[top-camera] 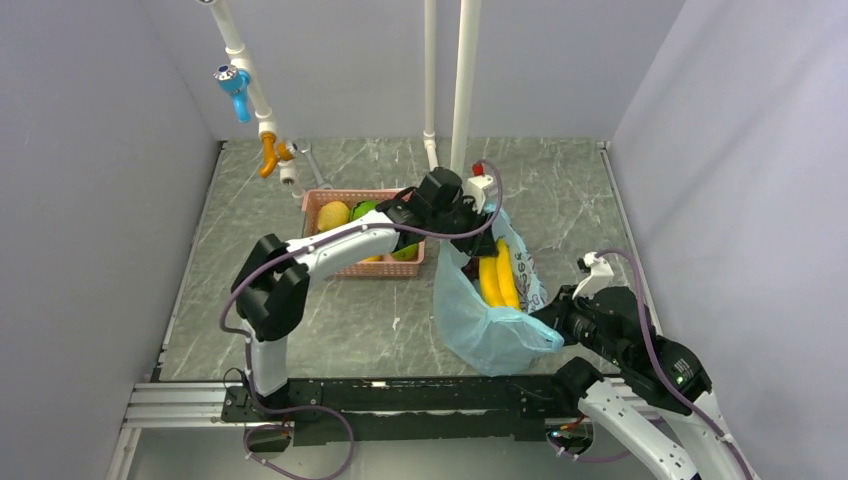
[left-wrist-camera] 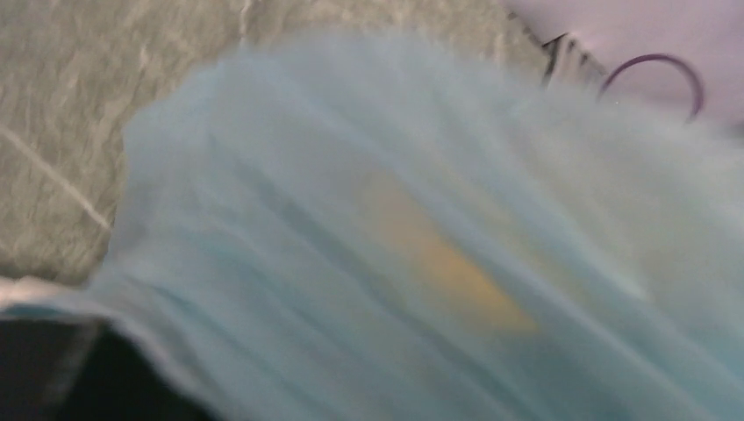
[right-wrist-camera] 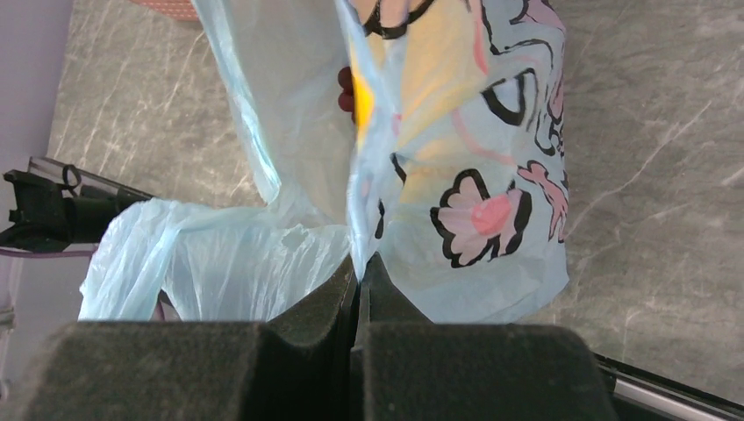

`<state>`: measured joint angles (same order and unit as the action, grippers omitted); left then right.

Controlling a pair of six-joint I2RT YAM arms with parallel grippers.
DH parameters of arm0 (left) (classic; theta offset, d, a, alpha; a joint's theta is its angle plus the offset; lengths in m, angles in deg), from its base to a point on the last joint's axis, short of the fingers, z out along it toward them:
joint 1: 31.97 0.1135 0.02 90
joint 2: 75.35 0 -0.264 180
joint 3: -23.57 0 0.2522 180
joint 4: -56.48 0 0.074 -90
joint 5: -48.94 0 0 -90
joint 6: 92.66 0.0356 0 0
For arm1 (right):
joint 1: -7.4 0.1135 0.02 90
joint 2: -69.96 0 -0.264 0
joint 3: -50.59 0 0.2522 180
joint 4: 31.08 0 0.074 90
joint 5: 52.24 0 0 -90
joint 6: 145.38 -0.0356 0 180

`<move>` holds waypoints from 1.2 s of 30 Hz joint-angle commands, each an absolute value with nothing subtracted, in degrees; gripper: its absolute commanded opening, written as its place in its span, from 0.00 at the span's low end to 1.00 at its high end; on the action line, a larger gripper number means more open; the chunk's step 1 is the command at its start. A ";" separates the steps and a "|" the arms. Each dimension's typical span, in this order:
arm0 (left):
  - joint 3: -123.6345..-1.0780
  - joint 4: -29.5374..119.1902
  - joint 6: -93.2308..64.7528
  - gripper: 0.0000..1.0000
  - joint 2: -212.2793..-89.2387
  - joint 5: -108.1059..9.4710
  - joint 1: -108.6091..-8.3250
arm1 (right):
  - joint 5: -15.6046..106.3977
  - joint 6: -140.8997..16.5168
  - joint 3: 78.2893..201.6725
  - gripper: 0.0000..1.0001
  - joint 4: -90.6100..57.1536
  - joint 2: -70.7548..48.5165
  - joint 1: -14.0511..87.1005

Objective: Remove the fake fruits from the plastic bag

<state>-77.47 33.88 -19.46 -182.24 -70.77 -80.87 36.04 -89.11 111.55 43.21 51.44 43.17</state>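
The light-blue plastic bag (top-camera: 480,335) lay just right of the pink lattice basket (top-camera: 390,268), with the yellow bananas (top-camera: 497,277) inside it. The right gripper (right-wrist-camera: 358,267) was clamped on the bag's edge farthest from the basket. The left gripper (top-camera: 478,238) was at the bag's mouth beside the basket. It was partly open.

Left arm (top-camera: 330,245) extended forward, right claw (right-wrist-camera: 358,282) clamped on plastic bag (right-wrist-camera: 246,263)

I count one light-blue bag (top-camera: 495,340), with two bananas (top-camera: 497,278) showing in its mouth. There is one pink basket (top-camera: 345,193), and in it I can make out two yellow fruits (top-camera: 333,214) and two green fruits (top-camera: 362,209).
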 commanded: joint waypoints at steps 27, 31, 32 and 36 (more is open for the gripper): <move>-72.24 17.37 -55.77 0.80 -181.18 -47.69 -90.36 | 34.58 -88.73 115.38 0.00 40.22 49.43 43.41; -73.74 13.96 -54.13 0.80 -182.80 -43.13 -93.43 | 34.70 -88.60 115.30 0.00 39.94 49.31 43.42; -73.98 13.02 -53.37 0.80 -182.84 -41.67 -93.95 | 34.63 -88.58 115.26 0.00 39.87 49.29 43.43; -72.01 14.29 -46.88 0.77 -179.42 -37.69 -95.52 | 34.69 -88.81 114.74 0.00 39.55 49.54 43.43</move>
<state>-72.40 15.35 -53.49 -182.13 -43.49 -94.16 35.03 -89.33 113.49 42.53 48.92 43.17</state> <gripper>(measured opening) 0.786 0.007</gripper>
